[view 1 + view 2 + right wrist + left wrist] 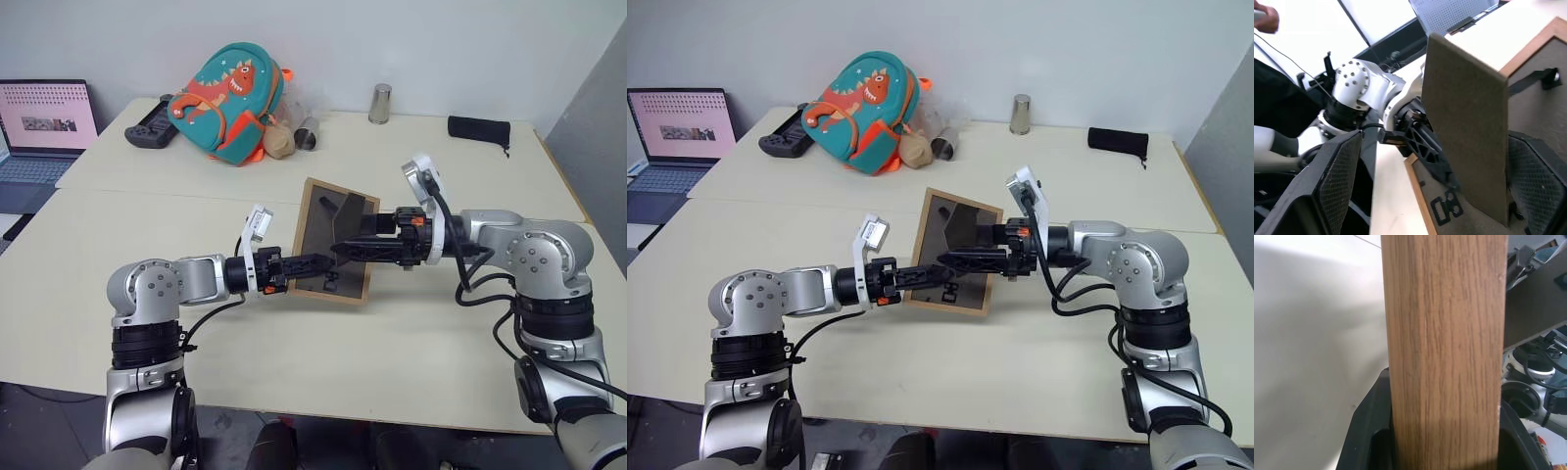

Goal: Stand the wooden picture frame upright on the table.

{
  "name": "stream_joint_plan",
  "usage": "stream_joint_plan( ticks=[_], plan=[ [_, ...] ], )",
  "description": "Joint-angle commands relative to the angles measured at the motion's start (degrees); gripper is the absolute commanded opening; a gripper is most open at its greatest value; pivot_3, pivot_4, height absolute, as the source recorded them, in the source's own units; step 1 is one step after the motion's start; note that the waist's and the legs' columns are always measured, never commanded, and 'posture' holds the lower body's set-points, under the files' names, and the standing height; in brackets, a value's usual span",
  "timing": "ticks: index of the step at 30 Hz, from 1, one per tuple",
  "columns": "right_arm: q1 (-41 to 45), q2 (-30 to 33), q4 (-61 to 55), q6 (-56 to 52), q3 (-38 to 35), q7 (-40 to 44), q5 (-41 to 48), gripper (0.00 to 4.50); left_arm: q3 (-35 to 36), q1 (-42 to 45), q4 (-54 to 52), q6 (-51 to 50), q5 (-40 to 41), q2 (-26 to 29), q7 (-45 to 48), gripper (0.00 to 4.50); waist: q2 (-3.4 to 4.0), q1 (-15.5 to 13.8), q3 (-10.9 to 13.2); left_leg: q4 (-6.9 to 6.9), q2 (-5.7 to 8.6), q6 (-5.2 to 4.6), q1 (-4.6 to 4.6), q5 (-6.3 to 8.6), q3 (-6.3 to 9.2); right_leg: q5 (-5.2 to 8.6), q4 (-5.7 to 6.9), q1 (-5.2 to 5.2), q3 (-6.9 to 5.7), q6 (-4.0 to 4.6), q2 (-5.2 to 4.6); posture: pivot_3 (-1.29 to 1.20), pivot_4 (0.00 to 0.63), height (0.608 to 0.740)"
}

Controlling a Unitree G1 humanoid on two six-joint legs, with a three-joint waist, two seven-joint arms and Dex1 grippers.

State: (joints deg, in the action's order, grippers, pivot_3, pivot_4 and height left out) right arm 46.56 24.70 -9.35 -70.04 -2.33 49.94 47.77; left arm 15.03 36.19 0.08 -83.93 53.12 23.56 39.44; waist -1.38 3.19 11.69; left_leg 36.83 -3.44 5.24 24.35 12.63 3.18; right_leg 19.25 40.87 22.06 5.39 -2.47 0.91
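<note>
Setting: pale cream table (147, 211), matte, two sections meeting at a thin seam, standing against a plain light wall.

Left gripper (315, 262): black fingers (1369, 431) clamping the lower left edge of the wooden picture frame (333, 243); straight oak-like grain is filling the space between them in the left wrist view.

Right gripper (345, 249): ribbed black pads (1337, 181) spreading wide on either side of the fold-out stand (1466, 122), a flat grey-brown board; contact is probably lacking, though the angle is poor.

Frame: rectangular, light-wood rim, dark back panel facing the camera, tilting, sitting mid-table between both arms.

Beyond, at the far edge: teal dinosaur backpack (231, 101), metal cup (380, 103), black pouch (479, 130), open laptop (44, 127).
</note>
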Motion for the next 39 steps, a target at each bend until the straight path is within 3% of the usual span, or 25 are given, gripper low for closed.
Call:
stream_joint_plan(
  ticks=[1,5,12,15,18,23,26,31,39],
  plan=[
    [0.19,1.30,-3.48,-0.98,-2.15,0.10,3.85,4.44,0.66,1.01,-0.96,1.46,1.08,0.54,-0.06,1.24,0.00,0.00,0.00,0.00,0.00,0.00,0.02,0.00,0.00,0.00,-0.01,0.01,0.00,0.00,0.00,0.00,0.150,0.740],
    [-2.72,4.73,-3.81,3.06,-1.19,-1.20,-0.85,4.44,0.70,1.60,-0.37,1.07,1.55,0.56,-0.10,1.24,0.00,-0.01,0.00,0.00,0.00,0.00,0.04,0.00,-0.01,0.00,-0.02,0.04,0.01,0.00,0.00,0.00,0.150,0.740],
    [-13.13,18.19,-3.88,10.01,-2.89,3.91,-5.60,4.44,1.14,1.34,0.01,-1.70,2.77,0.97,-0.61,1.24,-0.01,-0.41,0.00,0.01,0.04,0.00,0.19,0.00,-0.02,0.00,-0.10,0.14,0.02,-0.01,-0.02,0.00,0.150,0.740],
    [-20.65,20.80,-2.62,33.94,-0.59,3.38,-19.82,4.44,6.45,3.14,7.77,-7.87,7.37,-1.22,-4.09,1.24,-0.03,-0.51,0.00,0.01,0.05,-0.01,0.22,0.01,-0.02,0.01,-0.14,0.15,0.01,-0.01,-0.01,0.00,0.150,0.740],
    [-23.88,19.36,1.23,56.92,3.68,2.88,-31.92,4.44,5.80,2.34,11.58,-8.57,12.90,0.28,-5.85,1.24,-0.06,0.24,0.02,0.02,0.04,-0.02,0.22,0.01,-0.08,0.02,-0.11,0.19,0.07,-0.05,-0.01,0.00,0.150,0.740],
    [-22.21,17.38,13.89,99.42,8.73,-15.46,-58.92,4.44,4.79,1.50,15.10,-8.57,20.72,1.15,-12.02,1.24,-0.06,0.90,0.04,0.07,0.01,0.01,0.11,-0.01,-0.08,-0.01,0.04,0.15,0.10,-0.06,0.01,0.00,0.150,0.740],
    [-20.04,16.50,18.55,116.24,9.88,-25.35,-69.64,4.44,4.04,0.71,14.71,-8.57,25.62,1.09,-15.61,1.24,-0.06,0.89,0.04,0.12,0.02,0.13,0.10,-0.08,-0.11,-0.02,0.07,0.15,0.14,-0.06,-0.02,0.00,0.150,0.740],
    [-16.33,12.83,24.66,126.12,12.95,-35.84,-80.60,4.44,3.69,-0.21,14.27,-8.57,31.03,0.41,-21.07,1.24,-0.08,0.76,0.03,0.10,0.00,0.25,0.04,-0.14,-0.07,-0.03,0.11,0.10,0.11,-0.05,-0.01,0.00,0.150,0.740],
    [-11.15,8.73,29.47,127.00,16.65,-44.59,-89.89,4.44,3.12,-1.67,12.79,-7.85,37.08,-0.23,-26.94,1.24,-0.08,0.10,0.03,0.14,0.02,0.44,-0.05,-0.27,-0.03,-0.04,0.23,0.02,0.11,-0.04,-0.04,0.00,0.150,0.740]
  ],
)
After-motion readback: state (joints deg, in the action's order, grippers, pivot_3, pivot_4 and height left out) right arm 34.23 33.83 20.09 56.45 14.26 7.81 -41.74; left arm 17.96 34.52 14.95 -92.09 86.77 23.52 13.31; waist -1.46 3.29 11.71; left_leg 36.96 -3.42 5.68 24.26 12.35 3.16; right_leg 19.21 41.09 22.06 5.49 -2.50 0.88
